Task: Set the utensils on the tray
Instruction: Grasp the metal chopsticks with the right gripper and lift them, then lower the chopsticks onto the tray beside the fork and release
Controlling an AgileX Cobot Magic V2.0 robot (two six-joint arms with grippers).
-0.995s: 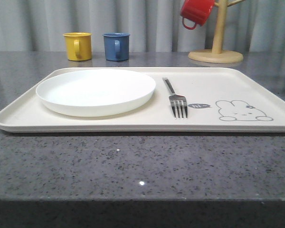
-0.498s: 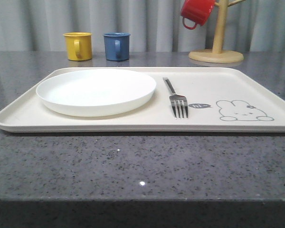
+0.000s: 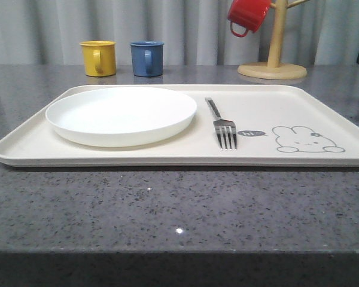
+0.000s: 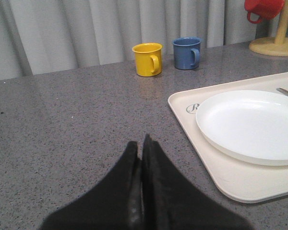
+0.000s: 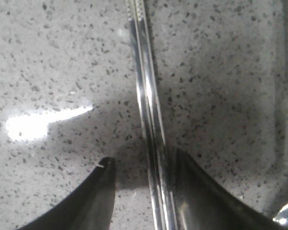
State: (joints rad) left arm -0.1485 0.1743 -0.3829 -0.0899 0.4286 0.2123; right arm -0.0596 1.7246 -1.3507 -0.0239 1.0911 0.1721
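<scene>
Left gripper pressed closed, empty, over bare counter left of tray. Plate and fork already on tray. Right gripper spread open, straddling chopsticks on the counter; pickup apparently pending.

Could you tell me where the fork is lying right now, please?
In the front view the fork lies flat on the tray, just right of the white plate and left of the printed rabbit, tines toward the camera.
</scene>
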